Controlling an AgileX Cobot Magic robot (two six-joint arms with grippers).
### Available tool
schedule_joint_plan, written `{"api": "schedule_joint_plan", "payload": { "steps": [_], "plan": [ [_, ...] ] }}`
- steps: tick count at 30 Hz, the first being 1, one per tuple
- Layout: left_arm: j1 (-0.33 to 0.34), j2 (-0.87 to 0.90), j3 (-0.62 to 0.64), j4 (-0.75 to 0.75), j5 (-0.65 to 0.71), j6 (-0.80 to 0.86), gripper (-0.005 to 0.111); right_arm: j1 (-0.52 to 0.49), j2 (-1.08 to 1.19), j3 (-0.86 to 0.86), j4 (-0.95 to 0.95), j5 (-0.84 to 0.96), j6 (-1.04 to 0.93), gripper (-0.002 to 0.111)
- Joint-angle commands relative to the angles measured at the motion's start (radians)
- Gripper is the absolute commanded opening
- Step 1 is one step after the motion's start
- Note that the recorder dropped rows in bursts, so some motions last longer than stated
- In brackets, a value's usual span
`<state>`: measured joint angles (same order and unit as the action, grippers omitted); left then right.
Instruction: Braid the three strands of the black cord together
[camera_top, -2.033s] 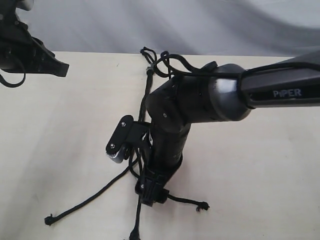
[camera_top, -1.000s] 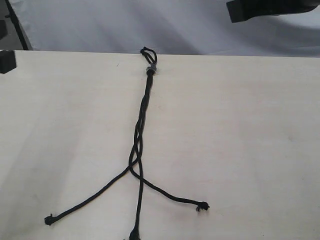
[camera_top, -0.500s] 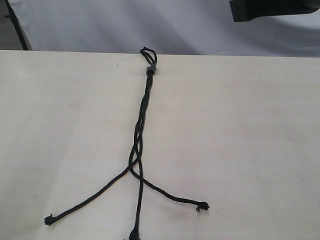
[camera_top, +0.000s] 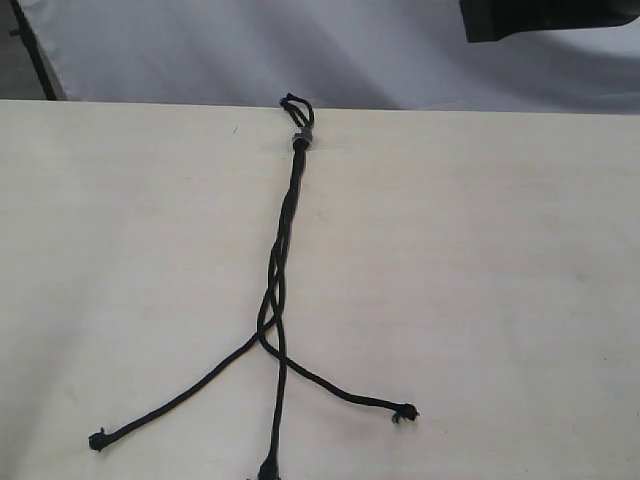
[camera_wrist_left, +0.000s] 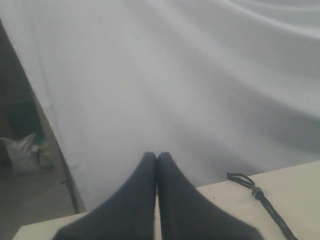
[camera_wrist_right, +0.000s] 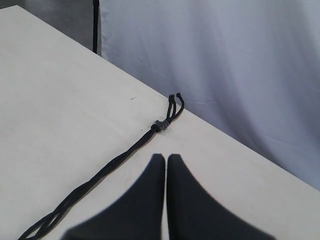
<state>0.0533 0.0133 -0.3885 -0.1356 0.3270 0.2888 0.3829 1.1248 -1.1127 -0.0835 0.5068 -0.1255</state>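
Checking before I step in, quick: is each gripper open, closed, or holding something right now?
Left gripper: jaws closed, holding nothing.
Right gripper: jaws closed, holding nothing; the cord lies free of it.

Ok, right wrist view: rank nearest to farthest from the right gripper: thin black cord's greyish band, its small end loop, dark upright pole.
1. Greyish band, ahead of the right gripper.
2. Small end loop, at table edge.
3. Dark upright pole, beyond the table.

I see L gripper (camera_wrist_left: 156, 155) & R gripper (camera_wrist_right: 166, 156) w/ matte black, smooth tapered fingers; ext cam shows a black blocky arm part (camera_top: 550, 18).
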Motion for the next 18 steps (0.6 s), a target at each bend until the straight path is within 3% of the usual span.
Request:
{"api": "schedule_joint_plan", "payload": {
  "steps": [1,5,11,18],
  "plan": [
    [0.008,-0.008,0.104,0.018,-0.14,0.003,0.0,-0.005,-0.004,0.001,-0.003,-0.008,0.006,0.002],
    [0.008,-0.013,0.256,0.077,-0.302,-0.026,0.0,-0.005,-0.004,0.001,-0.003,-0.008,0.006,0.002],
    [0.008,-0.013,0.388,0.126,-0.433,-0.15,0.0,-0.005,-0.004,0.001,-0.003,-0.008,0.006,0.002],
    [0.008,-0.013,0.388,0.142,-0.286,-0.276,0.0,-0.005,-0.004,0.001,-0.003,-0.008,0.006,0.002]
  ]
}}
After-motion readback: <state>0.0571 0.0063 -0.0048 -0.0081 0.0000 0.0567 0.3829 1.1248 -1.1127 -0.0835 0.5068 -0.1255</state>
